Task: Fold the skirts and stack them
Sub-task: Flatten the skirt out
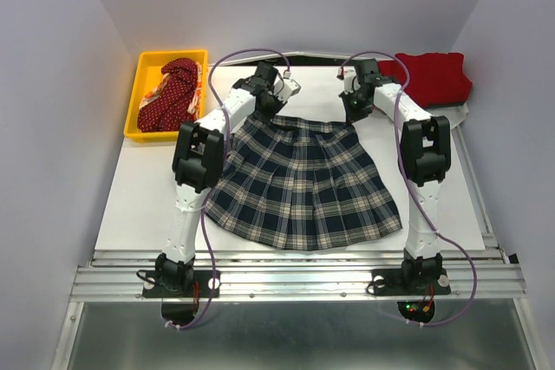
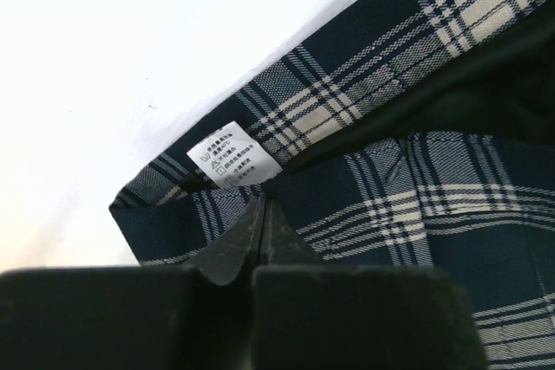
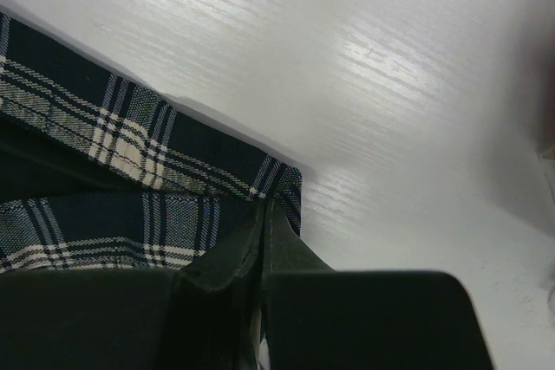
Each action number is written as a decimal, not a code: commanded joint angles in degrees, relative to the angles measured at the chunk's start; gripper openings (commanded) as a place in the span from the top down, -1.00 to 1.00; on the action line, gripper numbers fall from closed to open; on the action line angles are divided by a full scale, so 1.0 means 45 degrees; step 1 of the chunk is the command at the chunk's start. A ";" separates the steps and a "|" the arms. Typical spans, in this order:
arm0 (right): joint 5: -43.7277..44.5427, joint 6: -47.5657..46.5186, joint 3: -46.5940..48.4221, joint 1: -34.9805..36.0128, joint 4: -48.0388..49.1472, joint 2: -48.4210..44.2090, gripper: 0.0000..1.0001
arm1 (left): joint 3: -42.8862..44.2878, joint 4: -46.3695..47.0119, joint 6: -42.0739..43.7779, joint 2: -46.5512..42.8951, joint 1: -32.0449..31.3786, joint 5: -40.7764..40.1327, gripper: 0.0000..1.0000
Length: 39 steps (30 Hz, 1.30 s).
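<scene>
Overhead and wrist views of the fold-and-stack task at an early stage. The plaid skirt (image 1: 303, 184) is shown spread flat at the middle of the white surface (image 1: 139, 205), waistband toward the far edge and hem toward the arm bases; no fold is seen in it yet. The left end effector (image 2: 263, 207) is closed narrow on the waistband's left end, just beside the white care label (image 2: 232, 158), with the cloth edge pinched between its fingers. The right end effector (image 3: 264, 210) is likewise closed on the waistband's right corner, with bare surface beyond it. The plain red skirt (image 1: 429, 77) is seen as a compact bundle at the far right corner and is judged already folded, so 1 of 4 skirts appears done. The dotted dark red skirt (image 1: 173, 97) lies crumpled in the yellow bin (image 1: 143, 62) at far left, with a little of the cream skirt (image 1: 158, 90) showing beside it. Left to do, by this judgement: folding the plaid skirt, stacking it on the red, then handling the 2 binned skirts.
</scene>
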 commanded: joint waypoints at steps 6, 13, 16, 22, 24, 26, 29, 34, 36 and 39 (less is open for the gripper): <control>0.0312 -0.0261 -0.0370 -0.0117 0.0266 0.0043 0.99 | 0.0497 -0.0368 -0.0190 -0.1337 0.0688 0.0202 1.00; 0.0351 -0.0300 -0.0409 -0.0117 0.0383 0.0083 0.99 | 0.0222 -0.0309 -0.0210 -0.3097 0.1471 0.0512 1.00; 0.0254 -0.0261 -0.0429 -0.0117 0.0383 0.0063 0.99 | 0.0360 -0.0953 -0.0015 -0.2941 0.1297 0.0866 0.48; 0.0195 -0.0202 -0.0428 -0.0117 0.0364 0.0082 0.99 | -0.1534 -0.0096 -0.0131 -0.2903 0.0496 0.0963 -0.32; 0.0156 -0.0202 -0.0429 -0.0117 0.0364 0.0082 0.99 | -0.1555 -0.0017 -0.0404 -0.2591 0.0398 0.1003 -0.32; 0.0117 -0.0202 -0.0429 -0.0117 0.0364 0.0063 0.99 | -0.1438 -0.0036 -0.0678 -0.2025 0.0359 0.0964 -0.32; 0.0195 -0.0261 -0.0429 -0.0117 0.0364 0.0102 0.99 | -0.1360 0.0022 -0.0835 -0.1380 0.0339 0.0808 -0.33; 0.0292 -0.0378 -0.0526 -0.0117 0.0364 0.0218 0.99 | -0.1301 0.0374 -0.1049 -0.0618 0.0320 0.0224 -0.11; 0.0312 -0.0398 -0.0585 -0.0117 0.0344 0.0258 0.99 | -0.1204 0.0413 -0.1089 -0.0384 0.0320 -0.0127 0.04; 0.0390 -0.0534 -0.0722 -0.0117 0.0364 0.0356 0.99 | -0.1301 0.0471 -0.1167 -0.0304 0.0320 -0.0169 0.36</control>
